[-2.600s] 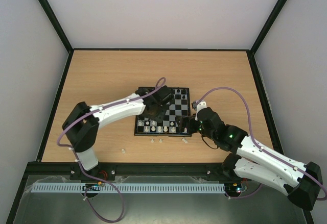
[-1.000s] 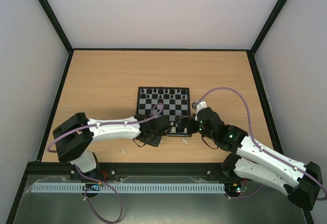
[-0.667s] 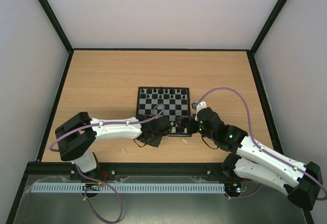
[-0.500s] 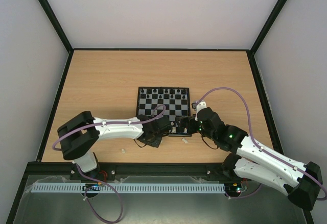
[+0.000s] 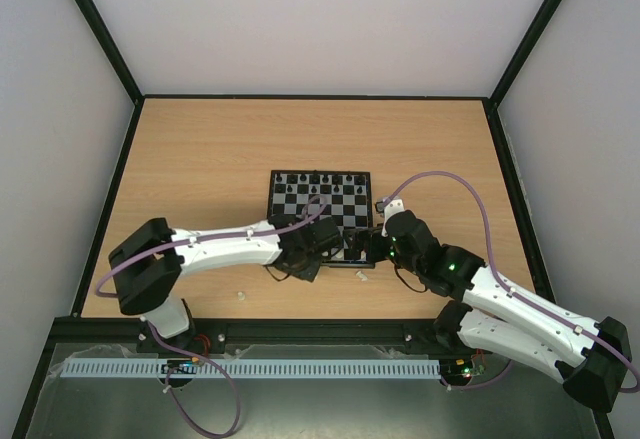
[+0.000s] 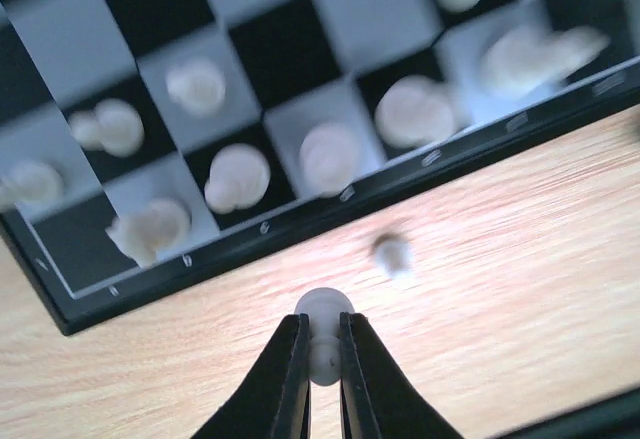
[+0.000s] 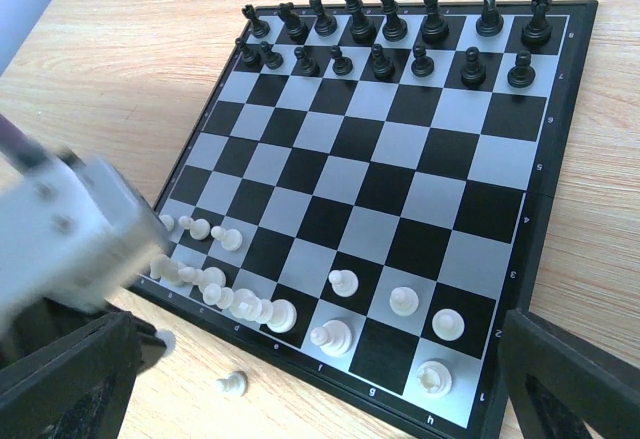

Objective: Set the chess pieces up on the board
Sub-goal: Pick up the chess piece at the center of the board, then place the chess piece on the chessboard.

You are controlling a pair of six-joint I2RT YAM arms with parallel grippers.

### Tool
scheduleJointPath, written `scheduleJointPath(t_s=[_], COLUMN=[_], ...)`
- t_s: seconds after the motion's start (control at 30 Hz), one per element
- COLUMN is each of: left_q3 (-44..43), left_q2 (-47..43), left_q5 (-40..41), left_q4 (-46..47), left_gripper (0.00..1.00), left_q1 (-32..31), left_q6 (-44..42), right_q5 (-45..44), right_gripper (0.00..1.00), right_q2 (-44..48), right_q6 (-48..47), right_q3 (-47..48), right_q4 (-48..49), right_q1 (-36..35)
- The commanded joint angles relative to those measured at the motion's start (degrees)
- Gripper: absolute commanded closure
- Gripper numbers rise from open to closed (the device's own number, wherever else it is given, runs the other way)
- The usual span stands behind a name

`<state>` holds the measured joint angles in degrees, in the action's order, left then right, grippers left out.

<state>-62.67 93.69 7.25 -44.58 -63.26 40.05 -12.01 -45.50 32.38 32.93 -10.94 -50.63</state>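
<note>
Now, pick-up stage: left gripper (image 6: 322, 357) pinches 1 loose white piece (image 6: 323, 309) just beside the board (image 6: 300, 223); right gripper (image 5: 370, 247) gapes wide, empty. Next move: lift, then seat it on a vacant square.

The light wooden tabletop (image 5: 200, 159) carries the small black-and-pale chessboard (image 5: 322, 191) near its middle, a loose white pawn (image 7: 232, 384) standing just off the board's near edge, and another tiny white chessman (image 5: 240, 294) farther left, well apart from the board.
</note>
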Motion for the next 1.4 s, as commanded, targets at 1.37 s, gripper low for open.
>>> scheduleJointPath(t_s=[1.37], left_q3=[-14.2], left_q2=[15.5], left_q5=[-5.7], left_q4=[0.2], left_gripper=[0.89], left_q1=[11.7], left_q6=[-16.9], right_q5=[-0.3], right_gripper=[0.01], right_q2=[0.6], right_q6=[0.1], right_q3=[-0.8], right_q4=[-0.6], right_q1=[-0.2])
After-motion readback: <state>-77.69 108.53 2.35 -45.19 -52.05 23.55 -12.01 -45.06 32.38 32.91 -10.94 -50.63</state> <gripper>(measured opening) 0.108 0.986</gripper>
